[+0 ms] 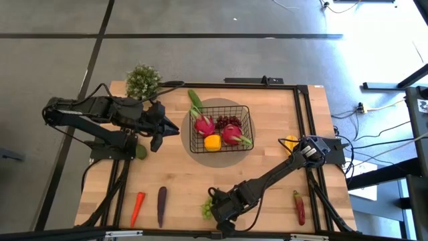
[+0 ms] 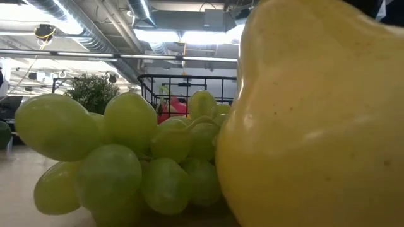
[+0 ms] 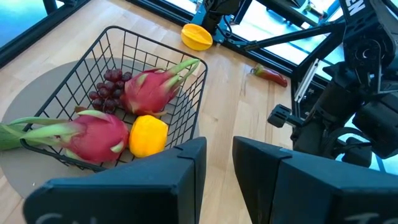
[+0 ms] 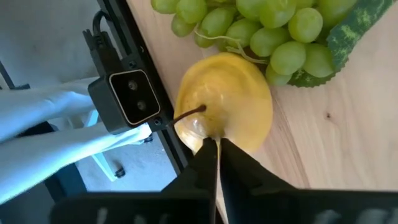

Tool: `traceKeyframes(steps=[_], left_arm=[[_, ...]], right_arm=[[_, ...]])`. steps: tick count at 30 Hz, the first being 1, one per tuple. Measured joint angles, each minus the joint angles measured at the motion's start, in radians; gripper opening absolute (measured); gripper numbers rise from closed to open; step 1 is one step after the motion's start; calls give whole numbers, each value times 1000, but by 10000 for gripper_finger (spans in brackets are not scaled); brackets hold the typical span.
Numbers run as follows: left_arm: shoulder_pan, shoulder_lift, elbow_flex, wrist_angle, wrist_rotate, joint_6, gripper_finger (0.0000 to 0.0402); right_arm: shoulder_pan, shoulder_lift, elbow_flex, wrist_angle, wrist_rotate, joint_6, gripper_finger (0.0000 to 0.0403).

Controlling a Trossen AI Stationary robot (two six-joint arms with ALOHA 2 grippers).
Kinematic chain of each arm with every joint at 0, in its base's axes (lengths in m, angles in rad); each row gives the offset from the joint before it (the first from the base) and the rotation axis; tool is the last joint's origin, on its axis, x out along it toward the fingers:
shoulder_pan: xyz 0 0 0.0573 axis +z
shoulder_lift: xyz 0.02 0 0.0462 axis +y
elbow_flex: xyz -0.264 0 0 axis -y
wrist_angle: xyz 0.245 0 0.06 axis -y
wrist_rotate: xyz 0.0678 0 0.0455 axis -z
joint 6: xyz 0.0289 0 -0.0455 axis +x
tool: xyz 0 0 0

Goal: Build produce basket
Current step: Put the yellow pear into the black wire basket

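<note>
The black wire basket (image 1: 221, 127) sits on a grey round mat and holds two pink dragon fruits (image 3: 149, 90), purple grapes (image 3: 106, 87) and a yellow fruit (image 3: 148, 135). My left gripper (image 3: 216, 180) hovers open left of the basket, with nothing between its fingers. At the table's near edge, my right gripper (image 4: 217, 144) points steeply down, shut, at a yellow pear-shaped fruit (image 4: 227, 102). That fruit lies on the table against a bunch of green grapes (image 4: 261, 25), which has a green leaf beside it. In the high view the gripper (image 1: 224, 211) hides the yellow fruit. My right gripper's shut fingertips (image 4: 210, 149) touch the yellow fruit's stem end (image 4: 208, 127), just beside the thin brown stem (image 4: 189, 115), which stands free of them. The fingers come steeply from above. The fruit lies on the table. I cannot tell whether anything is pinched between the fingers.
An orange carrot (image 1: 137, 207) and a purple eggplant (image 1: 161, 204) lie near the front left, and a red chili (image 1: 299, 206) near the front right. An orange-yellow fruit (image 1: 289, 142) lies right of the basket. A potted plant (image 1: 142, 80) stands at the far left. A small camera (image 4: 127, 99) sits on the near edge.
</note>
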Motion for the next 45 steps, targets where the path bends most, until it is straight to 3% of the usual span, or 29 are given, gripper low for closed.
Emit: traceKeyframes(steps=[10,19,23,32,45], left_arm=[[0,0,0,0,0,0,69],[0,0,0,0,0,0,69],[0,0,0,0,0,0,69],[0,0,0,0,0,0,69],[0,0,0,0,0,0,69]], right_arm=[[0,0,0,0,2,59,57],[0,0,0,-29,9,77,178],[0,0,26,-67,-3,77,211],[0,0,118,-119,-9,156,216],[-29,-1,121,-70,10,246,216]])
